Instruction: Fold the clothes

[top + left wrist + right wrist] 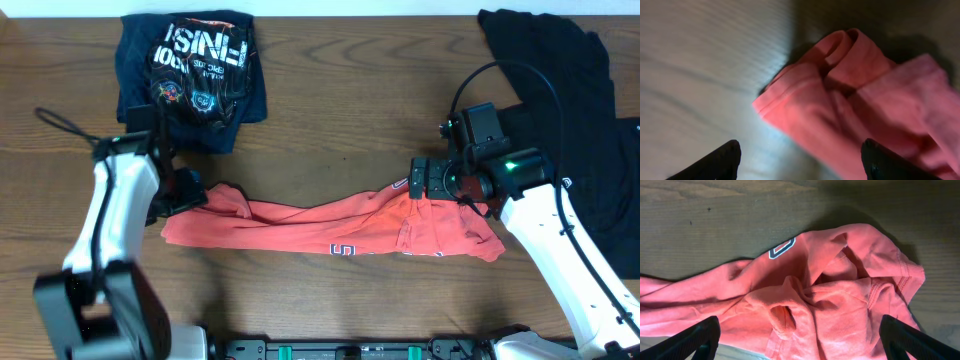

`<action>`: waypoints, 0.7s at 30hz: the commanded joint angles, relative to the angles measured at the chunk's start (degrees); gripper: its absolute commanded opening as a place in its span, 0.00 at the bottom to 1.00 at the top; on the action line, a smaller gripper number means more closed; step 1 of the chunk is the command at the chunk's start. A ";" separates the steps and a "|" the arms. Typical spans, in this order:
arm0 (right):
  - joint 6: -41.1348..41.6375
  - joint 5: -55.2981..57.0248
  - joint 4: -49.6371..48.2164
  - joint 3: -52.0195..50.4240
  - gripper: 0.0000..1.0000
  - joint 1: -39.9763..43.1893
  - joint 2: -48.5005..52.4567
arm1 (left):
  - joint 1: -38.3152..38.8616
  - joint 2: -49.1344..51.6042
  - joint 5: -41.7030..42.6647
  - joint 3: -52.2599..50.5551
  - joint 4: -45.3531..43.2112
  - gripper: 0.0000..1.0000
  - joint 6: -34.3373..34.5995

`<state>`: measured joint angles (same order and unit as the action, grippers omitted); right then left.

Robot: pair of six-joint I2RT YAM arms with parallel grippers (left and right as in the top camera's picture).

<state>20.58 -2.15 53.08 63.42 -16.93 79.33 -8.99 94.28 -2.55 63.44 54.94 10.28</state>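
Observation:
The coral-red T-shirt [330, 228] lies crumpled in a long strip across the table's front middle, with white lettering showing at its front edge. My left gripper [188, 192] is open at the shirt's left end; the left wrist view shows its jaws [800, 162] wide apart above the bunched red cloth [860, 100]. My right gripper [416, 182] is open above the shirt's right part; the right wrist view shows its jaws [800, 340] spread over the folds [830, 300], and a dark-edged emblem [781, 249] shows on the cloth.
A folded dark navy T-shirt [195, 70] with white print lies at the back left. A black garment [570, 110] is spread at the back right, under the right arm. Bare wooden table [350, 110] lies between them.

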 commanded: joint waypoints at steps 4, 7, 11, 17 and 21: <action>-2.40 -0.20 0.48 0.57 0.99 0.48 -0.15 | -0.26 8.85 7.87 -0.46 -3.48 0.78 -7.19; -2.43 -0.22 0.55 0.57 0.99 0.48 -0.15 | -0.26 11.72 11.41 -0.52 -4.52 0.79 -9.73; -2.43 -0.22 0.55 0.57 0.99 0.48 -0.15 | -0.26 15.69 15.58 -1.16 -5.09 0.77 -12.26; -2.43 -0.22 0.59 0.57 0.99 0.48 -0.15 | -0.33 19.02 15.56 -1.49 -5.55 0.06 -12.39; -2.43 -0.24 1.07 0.55 0.99 0.46 -0.15 | -0.76 17.40 15.56 0.42 -4.83 0.06 -12.31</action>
<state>18.96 -2.15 53.87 63.42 -16.93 79.33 -10.02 108.22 7.62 64.53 51.66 -0.73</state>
